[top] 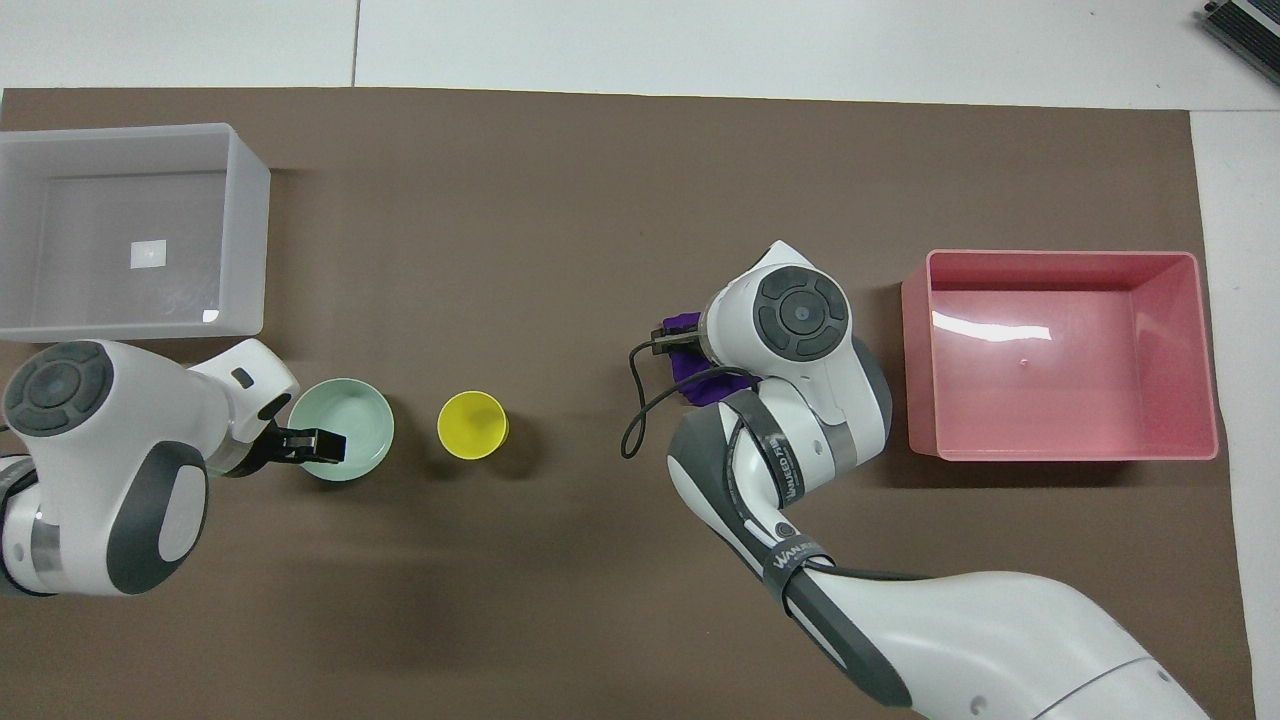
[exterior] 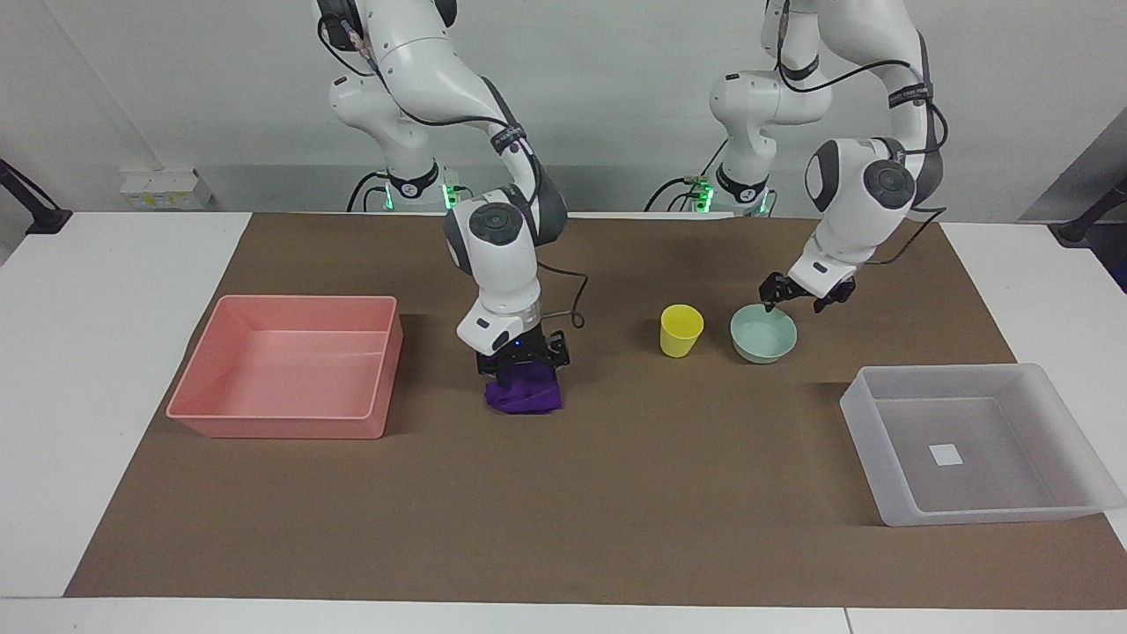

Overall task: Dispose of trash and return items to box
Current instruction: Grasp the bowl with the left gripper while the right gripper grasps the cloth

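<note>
Brown paper mat (exterior: 616,528): bare toward its edges.
Pink rectangular plastic tray (exterior: 286,365): right arm's end, empty.
Translucent whitish plastic box (exterior: 968,445): left arm's end.
Mint-green round bowl (exterior: 763,333): left gripper (exterior: 799,301), jaws spread, over its 9 o'clock rim.
Yellow plastic cup (exterior: 681,330): beside bowl.
Purple cloth wad (exterior: 526,394): mat centre; right gripper (exterior: 523,363) down on it, not yet gripping.
</note>
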`<state>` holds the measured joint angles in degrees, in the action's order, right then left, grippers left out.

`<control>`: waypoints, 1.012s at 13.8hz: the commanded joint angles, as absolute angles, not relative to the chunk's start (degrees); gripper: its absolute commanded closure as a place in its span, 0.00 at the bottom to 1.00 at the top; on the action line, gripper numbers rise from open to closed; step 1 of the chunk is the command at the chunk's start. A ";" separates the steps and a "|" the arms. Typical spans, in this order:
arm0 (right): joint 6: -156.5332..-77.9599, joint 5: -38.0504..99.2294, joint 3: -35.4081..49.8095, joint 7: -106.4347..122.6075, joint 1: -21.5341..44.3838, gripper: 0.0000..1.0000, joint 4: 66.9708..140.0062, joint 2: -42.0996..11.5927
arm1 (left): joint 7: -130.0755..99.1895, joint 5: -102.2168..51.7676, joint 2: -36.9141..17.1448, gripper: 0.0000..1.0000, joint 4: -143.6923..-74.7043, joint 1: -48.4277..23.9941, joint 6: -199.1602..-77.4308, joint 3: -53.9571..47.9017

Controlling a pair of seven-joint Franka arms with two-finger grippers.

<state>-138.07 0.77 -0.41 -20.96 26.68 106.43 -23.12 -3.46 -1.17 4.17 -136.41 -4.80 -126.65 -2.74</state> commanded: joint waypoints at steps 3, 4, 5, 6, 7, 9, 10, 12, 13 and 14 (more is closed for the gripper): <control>-141.86 1.41 -0.70 -22.13 26.37 1.00 110.48 -22.33 | -5.62 -1.84 0.44 0.71 -136.93 -5.36 -129.90 -2.11; -141.42 1.15 -0.70 -22.58 26.28 1.00 110.48 -22.32 | -7.10 -1.85 0.35 0.81 -136.50 -5.54 -129.64 -2.02; -140.55 0.97 -0.70 -23.11 26.28 1.00 110.30 -22.24 | -7.82 -1.76 0.53 0.98 -136.15 -5.80 -128.77 -2.02; -138.97 0.71 -0.88 -23.81 26.37 1.00 109.95 -21.98 | -7.82 -1.76 0.53 1.00 -135.88 -5.80 -128.50 -2.02; -136.61 0.53 -1.05 -25.04 26.37 1.00 109.52 -20.84 | -7.82 -1.76 0.44 1.00 -135.88 -5.80 -128.50 -2.11; -131.51 0.53 -1.23 -26.27 26.02 1.00 108.81 -16.99 | -7.65 -1.76 0.61 1.00 -135.09 -5.80 -127.28 -2.11; -128.79 0.53 -1.23 -26.63 25.67 1.00 108.46 -14.96 | -7.73 -1.76 0.79 1.00 -133.61 -5.80 -124.74 -2.11; -123.95 0.53 -1.23 -27.07 24.35 1.00 107.15 -10.83 | -7.65 -1.76 1.40 1.00 -128.96 -5.89 -117.55 -2.11; -120.88 0.44 -1.23 -27.07 23.48 1.00 106.44 -8.64 | -7.30 -1.76 1.41 1.00 -125.63 -5.80 -112.81 -2.11; -118.41 0.18 -1.32 -26.72 22.34 1.00 105.91 -6.44 | -7.03 -1.76 1.23 1.00 -121.51 -5.63 -107.72 -2.11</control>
<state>-122.39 0.71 -1.74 -25.86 24.56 105.89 -10.82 -6.96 -1.39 0.99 -128.14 -5.01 -116.16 -2.66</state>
